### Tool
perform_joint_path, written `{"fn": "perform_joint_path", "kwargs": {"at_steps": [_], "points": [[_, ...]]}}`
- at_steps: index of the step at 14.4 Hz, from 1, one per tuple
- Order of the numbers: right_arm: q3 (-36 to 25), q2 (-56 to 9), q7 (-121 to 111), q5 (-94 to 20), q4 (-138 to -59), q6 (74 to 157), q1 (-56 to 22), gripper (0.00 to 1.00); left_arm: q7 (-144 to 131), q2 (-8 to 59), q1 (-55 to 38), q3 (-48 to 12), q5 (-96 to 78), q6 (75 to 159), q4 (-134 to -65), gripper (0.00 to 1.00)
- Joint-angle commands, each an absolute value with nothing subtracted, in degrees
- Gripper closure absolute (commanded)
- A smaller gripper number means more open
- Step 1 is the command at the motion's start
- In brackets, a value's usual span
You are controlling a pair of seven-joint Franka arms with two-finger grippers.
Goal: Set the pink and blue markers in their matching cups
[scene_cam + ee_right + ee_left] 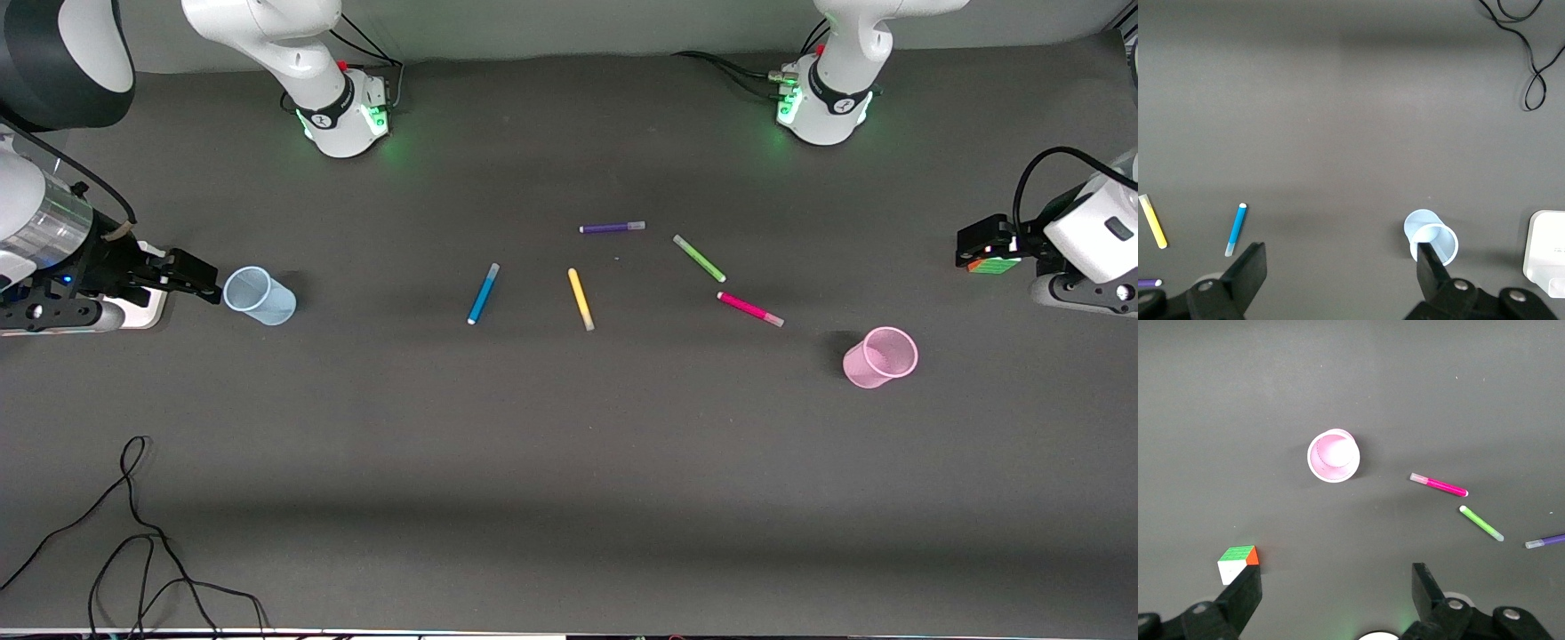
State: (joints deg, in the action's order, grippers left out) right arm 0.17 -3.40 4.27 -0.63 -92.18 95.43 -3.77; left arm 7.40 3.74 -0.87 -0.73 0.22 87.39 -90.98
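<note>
The blue marker [480,293] lies on the dark table near the middle, toward the right arm's end; it also shows in the right wrist view [1237,229]. The pink marker [751,309] lies toward the left arm's end [1439,485]. The pale blue cup [260,296] [1431,240] stands at the right arm's end, just beside my open, empty right gripper [197,279] [1338,267]. The pale pink cup [880,356] [1333,455] stands nearer the camera than the pink marker. My left gripper [967,248] [1337,587] is open and empty at the left arm's end.
A yellow pen [581,300], a light-green pen [699,259] and a purple pen [613,228] lie between the two markers. A colour cube [993,265] [1238,561] sits by the left gripper. A white block [144,311] lies under the right arm. A black cable [133,533] trails near the front edge.
</note>
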Motion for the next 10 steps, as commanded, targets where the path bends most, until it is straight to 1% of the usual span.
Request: {"fn": "perform_joint_path", "kwargs": {"at_steps": [1,7,9,10], "points": [[-0.4,-3.4,5.5,0.3,-91.3,94.0,-4.7,0.0,6.2,2.3,-1.7,-0.4,1.1,87.8,-92.3,0.0],[-0.1,-4.0,6.1,0.3,-91.8,92.8,-5.0,0.0,6.1,2.5,-1.4,-0.5,0.9,87.4,-92.0,0.0],[-0.1,-4.1,9.5,0.3,-92.0,92.6,-6.5,0.0,4.3,2.2,-1.6,-0.5,0.3,86.8,-92.5,0.0],[-0.1,-5.3,10.7,0.3,-91.8,92.0,-7.5,0.0,1.2,2.0,-1.8,-0.6,-0.2,85.5,-92.5,0.0]]}}
